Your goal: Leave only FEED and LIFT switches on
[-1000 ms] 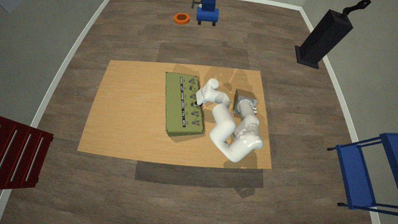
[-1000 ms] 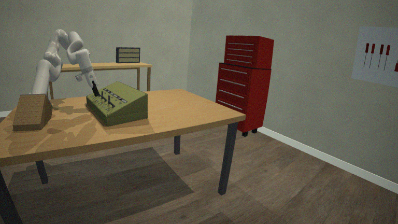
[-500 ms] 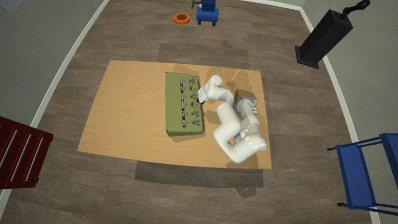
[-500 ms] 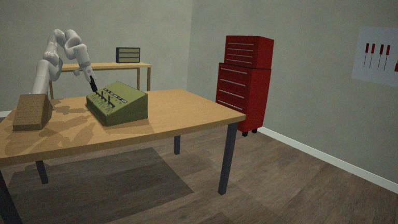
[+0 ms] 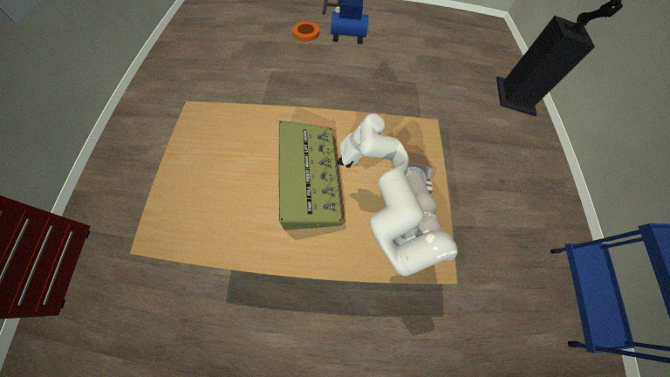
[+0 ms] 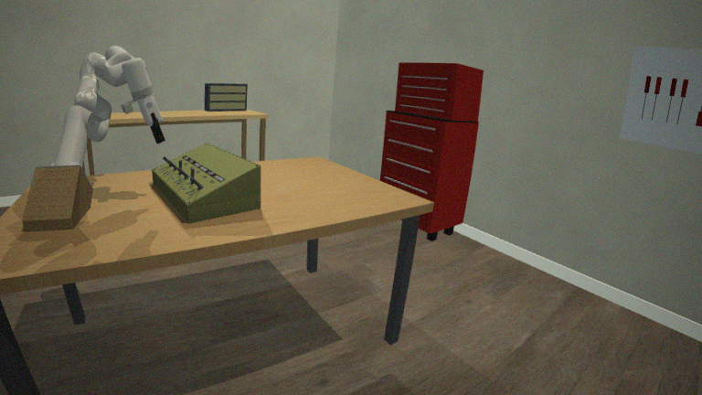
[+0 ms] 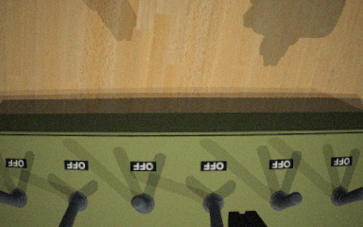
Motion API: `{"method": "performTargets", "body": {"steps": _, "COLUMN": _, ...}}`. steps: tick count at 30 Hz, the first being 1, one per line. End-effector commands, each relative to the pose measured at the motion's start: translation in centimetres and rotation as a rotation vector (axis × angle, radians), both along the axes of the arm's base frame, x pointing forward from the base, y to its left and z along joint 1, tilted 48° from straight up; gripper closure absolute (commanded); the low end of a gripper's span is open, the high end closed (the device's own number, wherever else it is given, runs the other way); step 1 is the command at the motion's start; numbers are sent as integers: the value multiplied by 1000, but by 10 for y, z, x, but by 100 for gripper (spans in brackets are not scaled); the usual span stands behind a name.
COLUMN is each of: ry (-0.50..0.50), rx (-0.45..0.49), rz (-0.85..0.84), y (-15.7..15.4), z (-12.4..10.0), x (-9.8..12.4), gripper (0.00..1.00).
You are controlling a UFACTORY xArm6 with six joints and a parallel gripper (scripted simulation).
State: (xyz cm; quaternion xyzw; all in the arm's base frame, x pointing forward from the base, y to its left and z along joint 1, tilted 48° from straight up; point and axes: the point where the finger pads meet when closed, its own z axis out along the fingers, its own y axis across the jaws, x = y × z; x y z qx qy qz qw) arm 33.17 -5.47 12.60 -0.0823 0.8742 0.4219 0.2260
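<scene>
The green console [image 5: 310, 175] sits on the wooden table, and it also shows in the exterior view [image 6: 207, 181]. A row of several toggle switches [image 5: 325, 170] runs along its side nearest the arm; the name labels are too small to read. In the wrist view each switch has an OFF label [image 7: 214, 165] beside it. Two levers [image 7: 71, 210] [image 7: 215, 213] lean away from their OFF labels; the others look short or lean sideways. My gripper [image 6: 157, 135] is shut and empty. It hangs in the air above the switch row, touching nothing, and its tip also shows in the wrist view [image 7: 246, 219].
The arm's brown base box [image 6: 54, 197] stands on the table beside the console. A red tool chest [image 6: 431, 142] stands past the table's far end. A side table with a dark box [image 6: 225, 96] is behind.
</scene>
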Motion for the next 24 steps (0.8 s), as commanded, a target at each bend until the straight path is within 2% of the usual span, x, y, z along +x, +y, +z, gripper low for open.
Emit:
{"method": "performTargets", "body": {"steps": 1, "ry": -2, "rx": 0, "rz": 1, "y": -5, "z": 5, "x": -2, "gripper": 100}}
{"method": "performTargets", "body": {"steps": 4, "ry": -2, "rx": 0, "rz": 1, "y": -5, "z": 5, "x": -2, "gripper": 100}}
{"method": "performTargets", "body": {"steps": 5, "ry": -2, "rx": 0, "rz": 1, "y": -5, "z": 5, "x": -2, "gripper": 0}}
{"method": "performTargets", "body": {"steps": 24, "ry": -2, "rx": 0, "rz": 1, "y": -5, "z": 5, "x": -2, "gripper": 0}}
